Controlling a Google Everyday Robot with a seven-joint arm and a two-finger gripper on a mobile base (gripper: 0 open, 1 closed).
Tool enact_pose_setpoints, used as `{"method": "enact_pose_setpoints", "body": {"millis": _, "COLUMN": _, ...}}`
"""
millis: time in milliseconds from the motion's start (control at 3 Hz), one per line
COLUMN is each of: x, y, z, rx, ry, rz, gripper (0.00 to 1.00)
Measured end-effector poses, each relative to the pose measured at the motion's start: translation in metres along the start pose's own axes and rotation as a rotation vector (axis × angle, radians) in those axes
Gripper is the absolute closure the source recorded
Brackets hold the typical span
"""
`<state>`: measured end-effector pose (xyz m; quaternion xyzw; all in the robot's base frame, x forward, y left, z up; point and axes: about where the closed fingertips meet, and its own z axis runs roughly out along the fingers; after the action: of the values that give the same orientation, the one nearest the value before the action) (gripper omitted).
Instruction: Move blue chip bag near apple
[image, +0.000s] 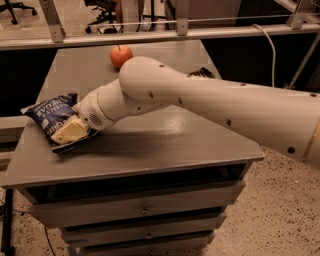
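The blue chip bag (46, 116) is a crinkled dark-blue bag with white lettering, at the left edge of the grey table (165, 145). My gripper (70, 132) is at the bag's near right corner, closing on it, with one cream finger (69, 130) lying across the top. The red-orange apple (121, 56) stands upright at the far middle of the table, well apart from the bag. My white arm (200, 102) reaches in from the right across the table.
A small dark object (203, 73) lies at the far right of the table, partly hidden behind my arm. The table has drawers (142, 207) below. A metal rail (150, 34) runs behind the table. The bag's left corner reaches the table's left edge.
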<state>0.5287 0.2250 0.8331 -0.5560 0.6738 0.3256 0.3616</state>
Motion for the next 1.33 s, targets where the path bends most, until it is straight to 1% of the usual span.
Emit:
{"method": "enact_pose_setpoints", "body": {"millis": 333, "x": -0.002, "y": -0.004, "z": -0.013, "rx": 0.021, "ry": 0.009, "rz": -0.017, "gripper": 0.88}}
{"method": "enact_pose_setpoints", "body": {"millis": 667, "x": -0.008, "y": -0.011, "z": -0.044, "rx": 0.067, "ry": 0.035, "rz": -0.047, "gripper": 1.0}}
{"method": "enact_pose_setpoints", "body": {"millis": 1000, "x": -0.005, "y": -0.026, "z": -0.095, "rx": 0.148, "ry": 0.031, "rz": -0.031, "gripper": 1.0}}
{"method": "enact_pose_setpoints", "body": {"millis": 1333, "x": 0.012, "y": -0.036, "z": -0.161, "rx": 0.24, "ry": 0.019, "rz": 0.034, "gripper": 1.0}}
